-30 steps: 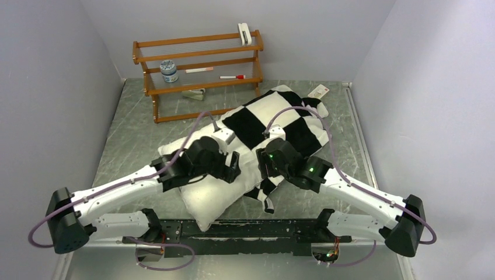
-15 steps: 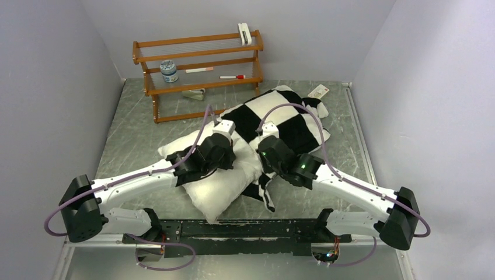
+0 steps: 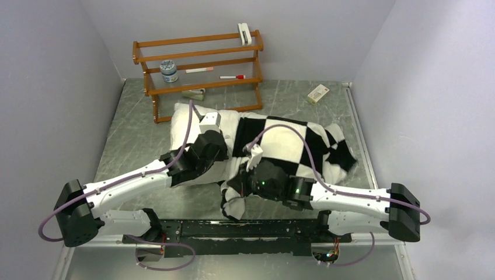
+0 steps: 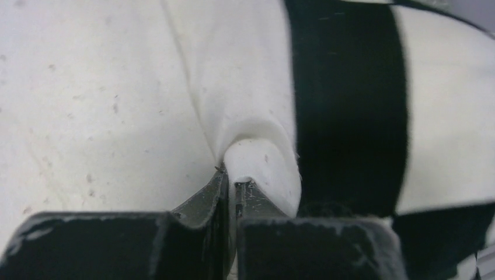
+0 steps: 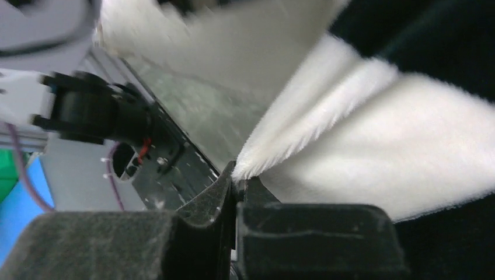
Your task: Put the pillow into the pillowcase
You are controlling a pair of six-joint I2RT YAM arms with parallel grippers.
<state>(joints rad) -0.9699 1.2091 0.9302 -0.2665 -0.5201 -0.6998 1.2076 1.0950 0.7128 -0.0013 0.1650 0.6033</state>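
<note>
Mia: Where is the pillow (image 3: 185, 116) now?

Ben: It lies across the middle of the table (image 3: 128, 146). Much of it is still outside the pillowcase (image 3: 292, 146). A large part on the robot's left is bare, plain and white.

Mia: So the job is far from done?

Ben: I think so. The black and white squares cover only the right end. The bare part has to go in too, and then the job is finished.

Mia: What is the left gripper (image 4: 230, 184) doing?

Ben: Its two fingers are pressed tight together. They pinch a little bump of white cloth, right where the pillowcase ends and the bare pillow begins. It looks like the rim of the pillowcase, next to a black square.

Mia: And the right gripper (image 5: 236, 181)?

Ben: That one is squeezed closed too. It holds a fuzzy white edge of the pillowcase, down toward the near edge of the table. From above, a loose flap of the pillowcase lies there, off the pillow.

Mia: What should come next?

Ben: My guess is that both grippers need to tug the rim toward the left, over the bare part. The pillow is plump, so the cloth may bunch up or slip out of the fingers.
</note>
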